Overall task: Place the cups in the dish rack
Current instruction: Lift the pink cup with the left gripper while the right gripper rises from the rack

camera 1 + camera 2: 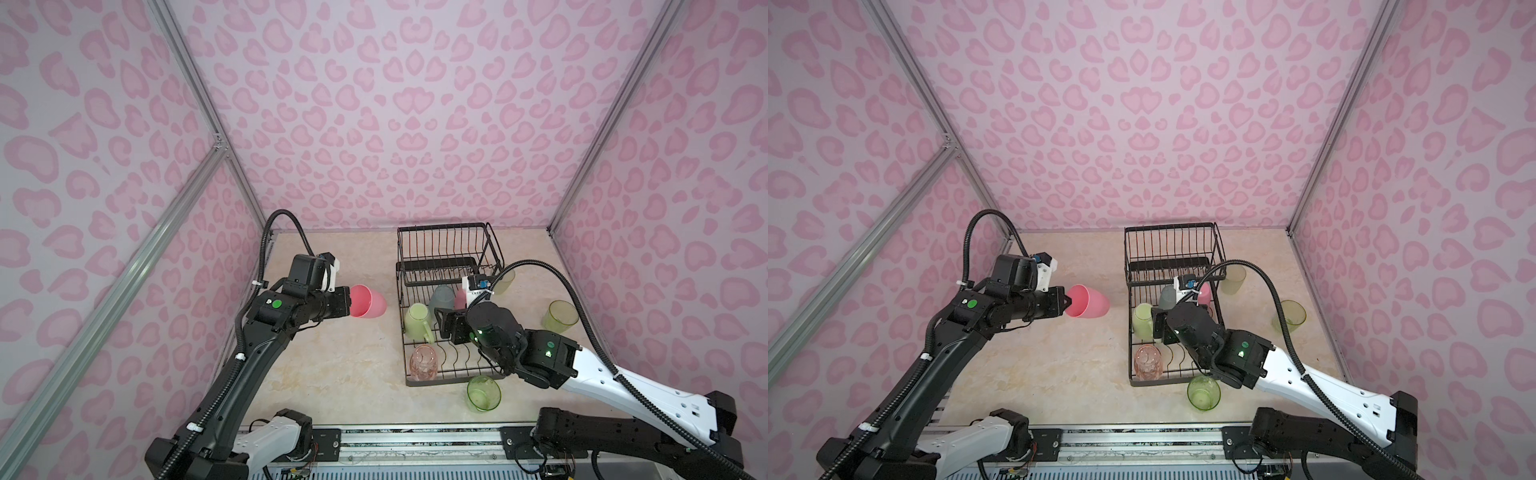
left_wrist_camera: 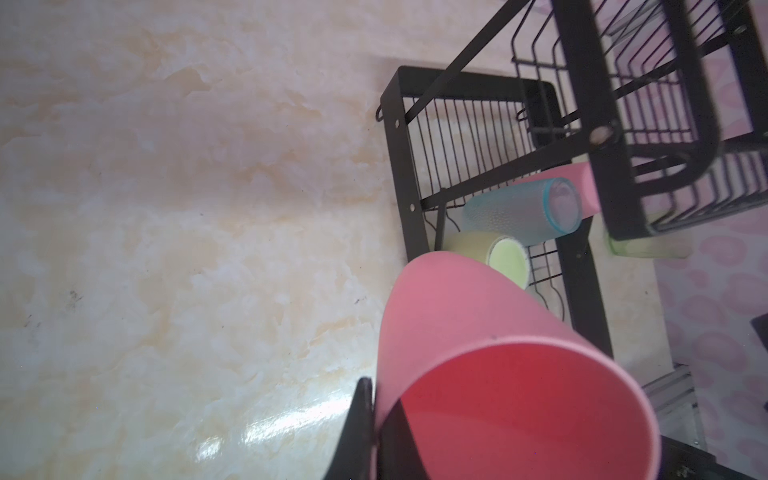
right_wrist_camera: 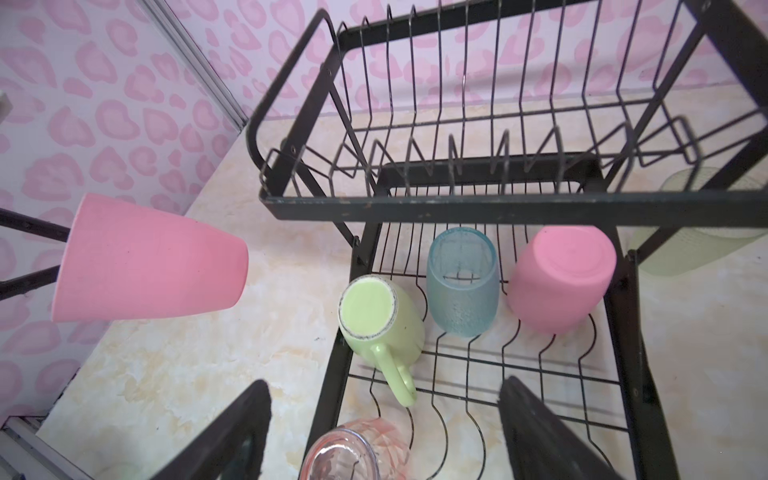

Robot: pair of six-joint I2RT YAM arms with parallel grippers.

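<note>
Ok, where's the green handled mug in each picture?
In a top view: green mug, upside down, at the dish rack's left edge.
In a top view: mug, same spot.
Left wrist: mug behind the held pink cup.
Right wrist: mug in the rack, handle toward camera.
Shared landmark: teal tumbler beside it.

Frosted tumbler (image 3: 685, 249) partly behind dish rack (image 3: 457, 205)

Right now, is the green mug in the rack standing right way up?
No, the pale-green mug sits upside down, its base facing up.

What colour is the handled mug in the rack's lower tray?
Pale green; the mug shows best in the right wrist view.
</note>
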